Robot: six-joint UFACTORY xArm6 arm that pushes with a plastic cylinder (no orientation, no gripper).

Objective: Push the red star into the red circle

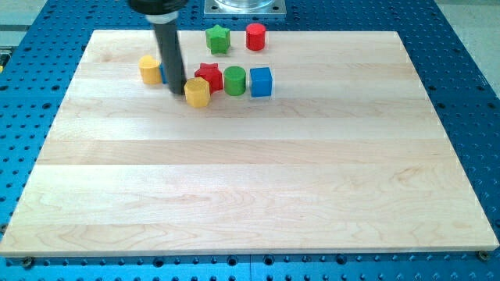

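Observation:
The red star (208,75) lies near the view's top, left of centre. The red circle (255,36) stands above and to its right, near the board's top edge. My tip (178,89) rests on the board just left of a yellow hexagon (198,92), which touches the red star's lower left. The rod rises from the tip to the view's top. A bit of a blue block (163,73) shows behind the rod.
A green circle (234,80) sits right of the red star, and a blue cube (260,81) right of that. A green star (218,38) lies left of the red circle. A yellow block (150,69) sits left of the rod. The wooden board (250,172) lies on a blue perforated table.

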